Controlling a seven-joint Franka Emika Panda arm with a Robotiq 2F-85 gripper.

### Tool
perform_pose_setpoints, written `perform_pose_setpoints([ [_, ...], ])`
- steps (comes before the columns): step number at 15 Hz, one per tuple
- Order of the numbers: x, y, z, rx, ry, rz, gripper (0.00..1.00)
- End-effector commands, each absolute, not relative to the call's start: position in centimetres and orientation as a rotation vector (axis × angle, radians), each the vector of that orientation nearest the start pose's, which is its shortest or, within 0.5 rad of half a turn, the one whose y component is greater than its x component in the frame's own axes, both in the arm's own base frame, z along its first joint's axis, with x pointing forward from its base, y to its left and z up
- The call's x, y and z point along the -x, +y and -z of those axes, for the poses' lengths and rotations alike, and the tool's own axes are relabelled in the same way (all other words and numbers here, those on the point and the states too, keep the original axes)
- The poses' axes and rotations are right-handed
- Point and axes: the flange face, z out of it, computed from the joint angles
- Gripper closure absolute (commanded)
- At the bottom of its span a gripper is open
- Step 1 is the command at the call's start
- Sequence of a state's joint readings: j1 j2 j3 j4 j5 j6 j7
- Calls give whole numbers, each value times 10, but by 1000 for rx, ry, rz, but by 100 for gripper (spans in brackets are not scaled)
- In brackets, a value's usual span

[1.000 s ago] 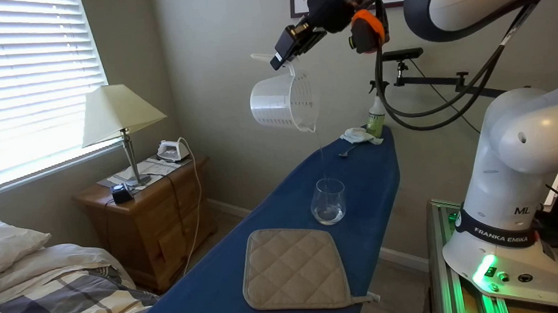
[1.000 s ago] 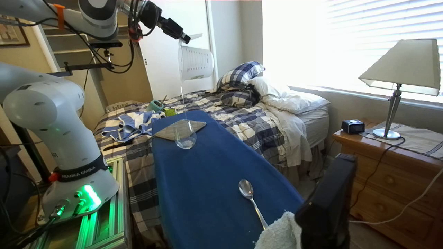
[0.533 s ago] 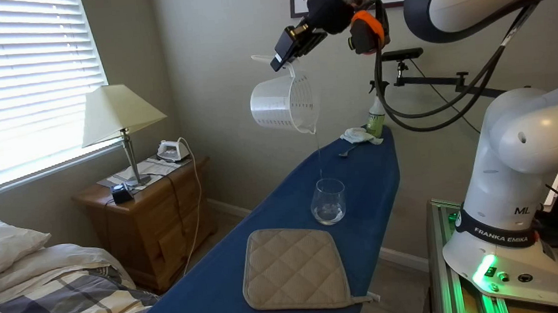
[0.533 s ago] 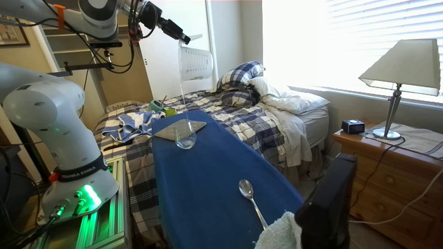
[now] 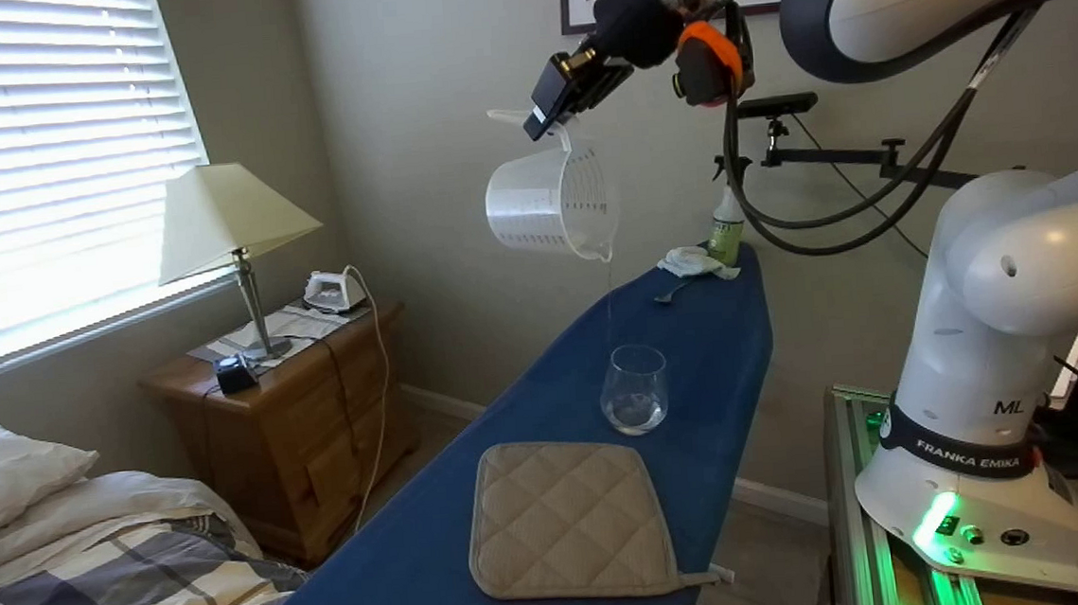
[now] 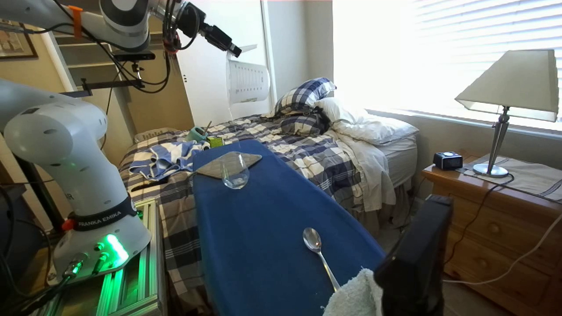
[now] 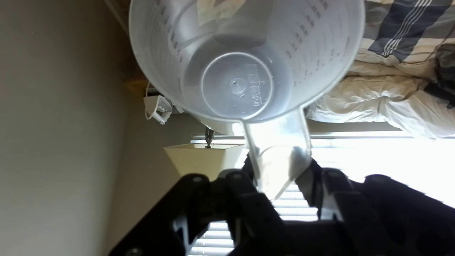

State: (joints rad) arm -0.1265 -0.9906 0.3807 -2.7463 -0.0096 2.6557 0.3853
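Observation:
My gripper (image 5: 541, 124) is shut on the handle of a clear plastic measuring cup (image 5: 532, 203). It is also on the handle in the wrist view (image 7: 275, 156). The measuring cup is tipped on its side, high above the board, with its spout low. It shows in an exterior view (image 6: 248, 81) and from its mouth in the wrist view (image 7: 238, 85). A thin, faint stream of water (image 5: 610, 312) falls from the spout toward the left rim of a stemless glass (image 5: 636, 400). The glass stands upright with a little water in it, also in an exterior view (image 6: 235, 175).
A blue ironing board (image 6: 263, 219) bears the glass, a beige quilted pot holder (image 5: 568, 519), a spoon (image 6: 312, 239), a white cloth (image 5: 696, 261) and a spray bottle (image 5: 726, 228). A nightstand (image 5: 264, 436) holds a lamp (image 5: 230, 220) and an iron (image 5: 334, 291). A bed (image 6: 307, 162) stands beside the board.
The measuring cup and gripper have sunk very slightly. The water stream has become thinner and fainter, and its lower end has shifted toward the glass's rim.

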Motion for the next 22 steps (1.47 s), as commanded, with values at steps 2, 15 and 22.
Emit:
perform_pose_setpoints([
  [2,-312,102,-564,2905,263,1390,93],
  [15,-321,75,-552,2957,428,1287,93],
  [22,-335,36,-537,2918,735,1186,93],
])
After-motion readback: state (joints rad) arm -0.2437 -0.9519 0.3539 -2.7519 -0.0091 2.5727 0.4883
